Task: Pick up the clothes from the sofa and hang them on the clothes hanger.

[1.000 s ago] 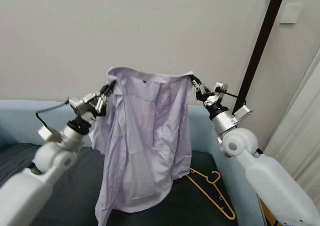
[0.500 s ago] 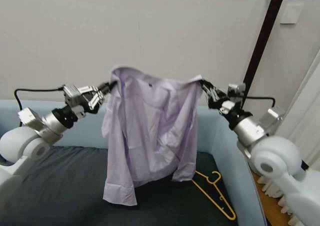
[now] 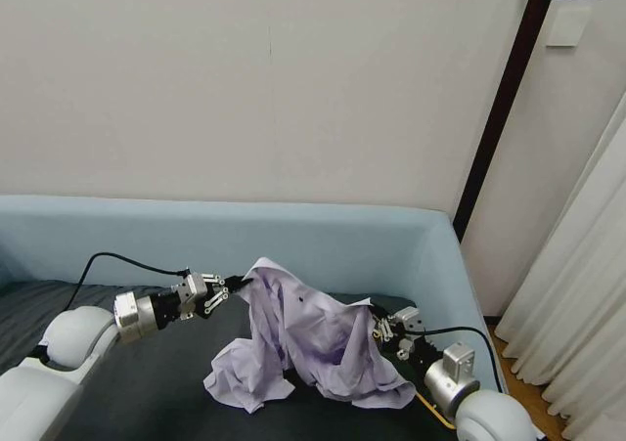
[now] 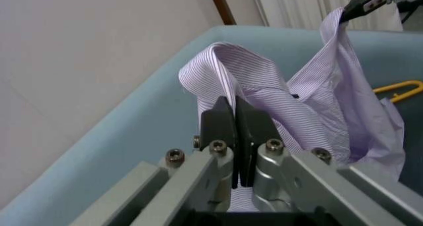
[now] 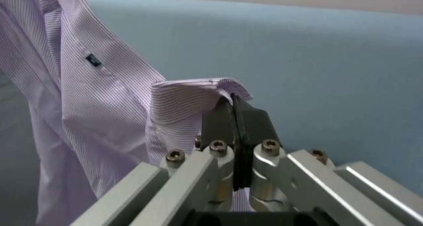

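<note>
A lilac striped shirt point(image 3: 303, 338) droops low over the dark sofa seat point(image 3: 117, 392), its lower part piled on the cushion. My left gripper point(image 3: 235, 286) is shut on one shoulder of the shirt point(image 4: 244, 82), at the left. My right gripper point(image 3: 377, 326) is shut on the other shoulder point(image 5: 191, 94), at the right. A yellow clothes hanger point(image 4: 399, 87) lies on the seat beyond the shirt, mostly hidden in the head view.
The light blue sofa back point(image 3: 293, 241) runs behind the shirt, and its right arm point(image 3: 445, 265) rises near my right gripper. A dark upright pole point(image 3: 499, 104) stands at the right against the wall, with white curtains point(image 3: 582, 294) beside it.
Both grippers have dropped from chest height down to just above the seat, carrying the shirt, which now slumps on the cushion instead of hanging spread out.
</note>
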Robot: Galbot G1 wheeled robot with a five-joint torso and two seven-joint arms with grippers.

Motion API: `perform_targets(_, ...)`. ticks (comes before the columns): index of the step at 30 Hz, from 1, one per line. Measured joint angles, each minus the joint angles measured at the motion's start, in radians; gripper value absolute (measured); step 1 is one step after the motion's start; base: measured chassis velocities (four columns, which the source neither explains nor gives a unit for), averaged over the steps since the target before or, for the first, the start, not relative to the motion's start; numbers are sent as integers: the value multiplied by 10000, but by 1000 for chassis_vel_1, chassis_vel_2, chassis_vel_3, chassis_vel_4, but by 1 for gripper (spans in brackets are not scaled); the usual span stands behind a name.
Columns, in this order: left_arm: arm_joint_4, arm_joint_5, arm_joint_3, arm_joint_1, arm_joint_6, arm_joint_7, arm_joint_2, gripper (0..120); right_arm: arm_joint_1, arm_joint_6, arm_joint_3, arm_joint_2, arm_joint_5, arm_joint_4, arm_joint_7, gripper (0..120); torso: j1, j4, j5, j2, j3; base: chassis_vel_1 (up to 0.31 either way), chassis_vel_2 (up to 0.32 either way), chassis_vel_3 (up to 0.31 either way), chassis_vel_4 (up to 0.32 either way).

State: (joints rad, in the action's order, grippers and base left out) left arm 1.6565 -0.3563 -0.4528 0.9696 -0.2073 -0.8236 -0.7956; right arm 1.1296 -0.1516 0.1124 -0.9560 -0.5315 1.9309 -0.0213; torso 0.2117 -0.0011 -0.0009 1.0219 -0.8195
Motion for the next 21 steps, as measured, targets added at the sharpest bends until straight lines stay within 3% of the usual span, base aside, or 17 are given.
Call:
perform_targets(5,-308,376,-136,-7,90,7,-2,0,-148,-9,-79,-557,-212,-861,-357,0,0,1,2,-1,0,0,0,0,0)
perform_targets(9,-562,527,-209,-144,135,58,117,0,60,-563,120,-757,-994,-1559,-1173,19,1,0,3,-1,0,0,0,0,0)
perform_targets(11,-616,550,-217,-181,137,71,144,0,163,-762,195,-721,-1045,-1677,-1288,22,1,-2,4,-1,0,0,0,0,0)
perform_targets(17,-731,557,-242,-257,131,191,213,0,704,-2185,551,-421,-823,-2069,-990,45,1,-4,3,-1,0,0,0,0,0)
perform_targets(21,-732,519,-245,-277,115,236,278,0,575,-2461,653,-455,-315,-2724,-792,58,1,-2,3,0,0,0,0,0,0)
